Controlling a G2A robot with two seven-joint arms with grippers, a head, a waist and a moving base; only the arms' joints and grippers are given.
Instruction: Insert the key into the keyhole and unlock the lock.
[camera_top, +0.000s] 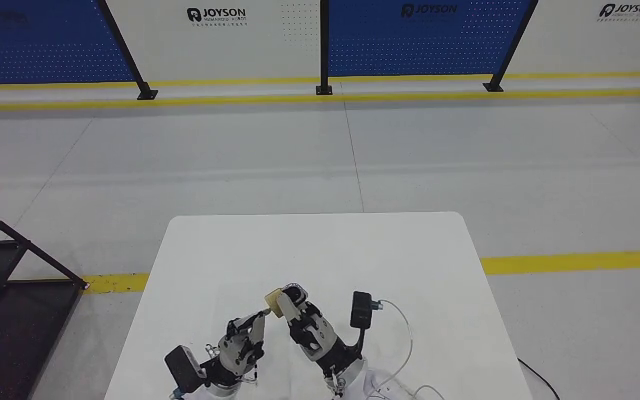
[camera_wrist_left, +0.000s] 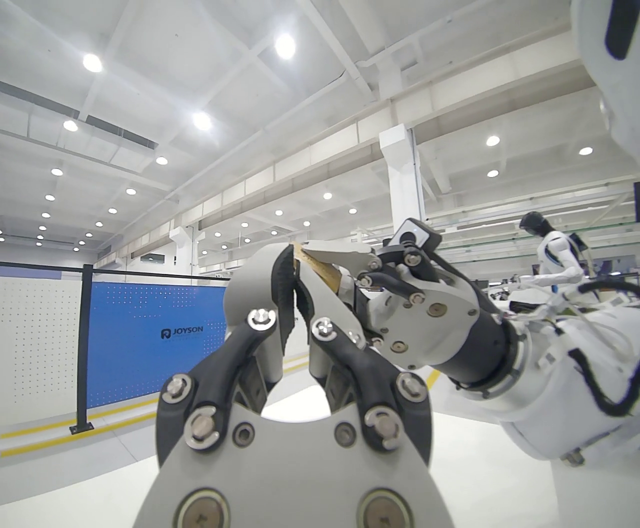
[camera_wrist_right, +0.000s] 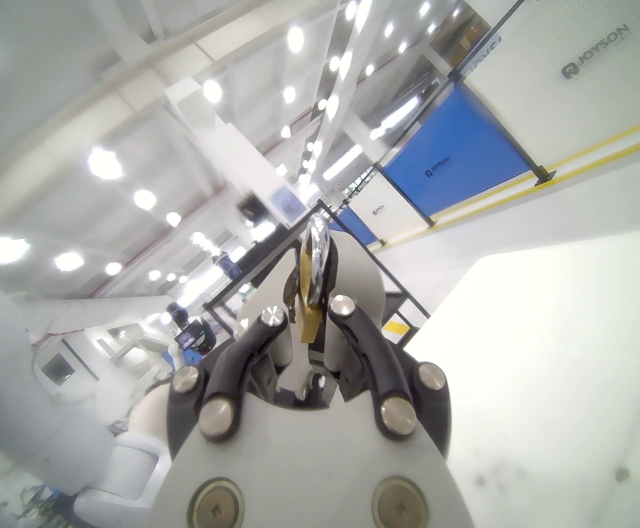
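Here, at the far left of the top view, a black frame (camera_top: 35, 260) stands on the floor just off the white table (camera_top: 420, 250). Both arms are near the table's front edge, raised over its surface.

The left gripper (camera_top: 262, 316) is the one on the left there, tilted up and toward its partner. In its own wrist view the left gripper (camera_wrist_left: 292, 265) has its fingers (camera_wrist_left: 250, 285) drawn together, the black pads meeting at the tips. Whether the key is pinched between them I cannot tell, as no key can be made out. The tips sit right against the brass lock (camera_wrist_left: 324, 272), touching or nearly so.

The lock (camera_top: 274, 297) is held in the air between the two grippers, not resting on the table. The right gripper (camera_top: 285, 300) grips it from the right side. In the right wrist view the right gripper (camera_wrist_right: 317, 260) is clamped on the brass body of the lock (camera_wrist_right: 309, 320), one finger on each flat face. The chrome shackle (camera_wrist_right: 318, 240) points away from the wrist, and from this angle I cannot tell if it is latched.

Further right, a thin white cable (camera_top: 405, 335) loops beside the right arm over the table. Beyond the table's right edge, a yellow line (camera_top: 560, 263) runs along the floor.
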